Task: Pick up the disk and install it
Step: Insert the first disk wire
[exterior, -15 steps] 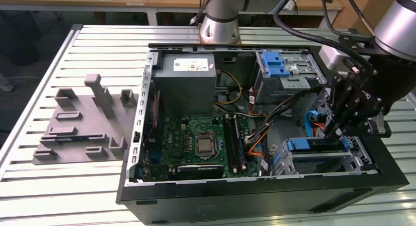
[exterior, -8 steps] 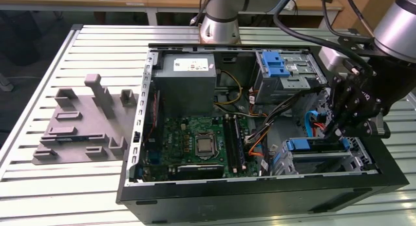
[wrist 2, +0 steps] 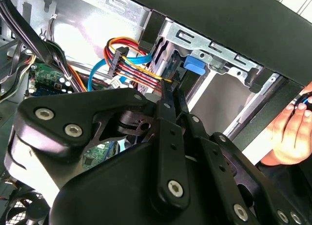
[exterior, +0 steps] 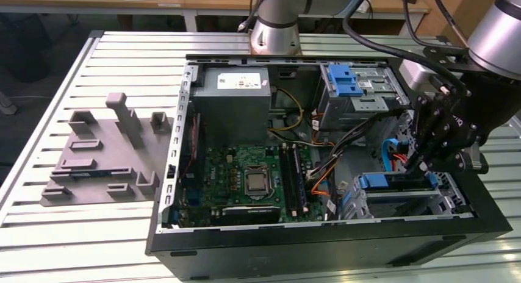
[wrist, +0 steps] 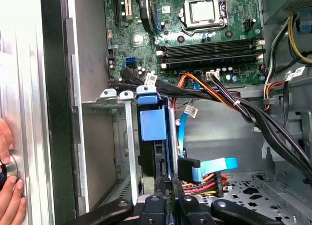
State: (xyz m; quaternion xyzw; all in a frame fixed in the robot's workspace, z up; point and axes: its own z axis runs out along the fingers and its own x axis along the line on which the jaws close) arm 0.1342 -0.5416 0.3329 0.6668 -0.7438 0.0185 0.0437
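Note:
The disk stands on edge in the drive cage at the near corner of the open computer case, on the exterior view's right. Its blue plastic bracket shows at the cage mouth, and the bracket appears again in the second wrist view. My gripper hangs straight over that cage. In the first wrist view the gripper has its two fingers close together, shut, with their tips down at the disk's edge beside the cable plugs. In the second wrist view the gripper points at the same slot.
Blue, red and yellow cables crowd the space beside the cage. A second cage with a blue latch and a grey metal box sit at the case's far side. A person's hand rests outside the case wall. A grey fixture plate lies on the table.

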